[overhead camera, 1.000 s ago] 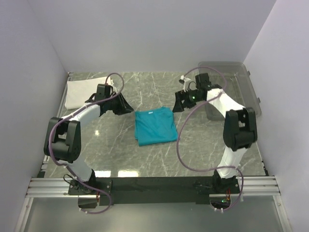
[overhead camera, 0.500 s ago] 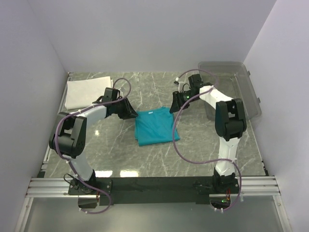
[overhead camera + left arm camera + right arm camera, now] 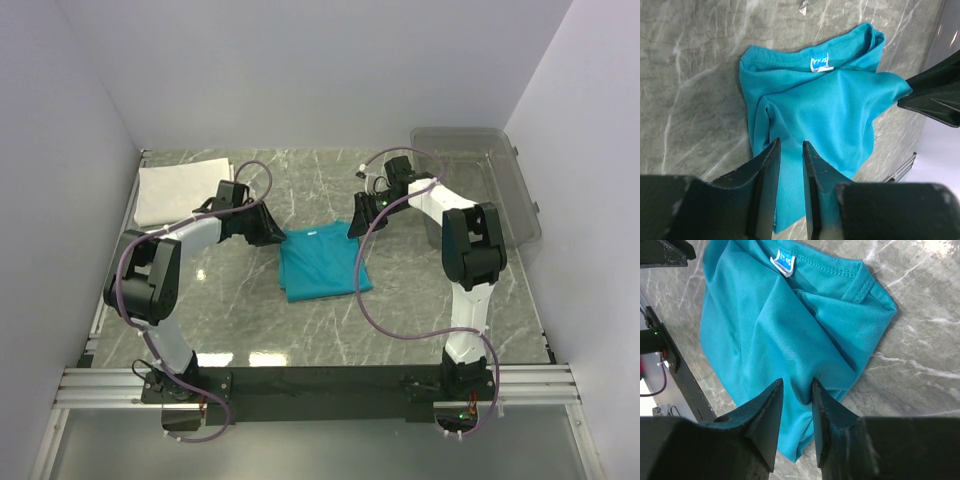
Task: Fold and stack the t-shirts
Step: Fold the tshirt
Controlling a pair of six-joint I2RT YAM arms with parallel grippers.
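A teal t-shirt (image 3: 320, 262), roughly folded and with a small white neck label (image 3: 820, 63), lies mid-table. My left gripper (image 3: 272, 233) is at its upper left corner. In the left wrist view the left gripper (image 3: 791, 142) hangs over the teal cloth (image 3: 830, 110), its jaws a narrow gap apart and nothing pinched. My right gripper (image 3: 357, 225) is at the shirt's upper right corner. Seen from the right wrist, the right gripper (image 3: 797, 381) straddles a raised ridge of the shirt (image 3: 780, 325), and a gap still shows. A white folded t-shirt (image 3: 180, 190) lies at the back left.
A clear plastic bin (image 3: 480, 180) stands at the back right, behind the right arm. Purple cables loop off both arms, and the right one hangs over the shirt's right edge. White walls close the table on three sides.
Both grippers came in from the sides to the teal shirt's upper corners. The right jaws narrowed from wide open to a small gap around a fold. The left jaws kept their gap.
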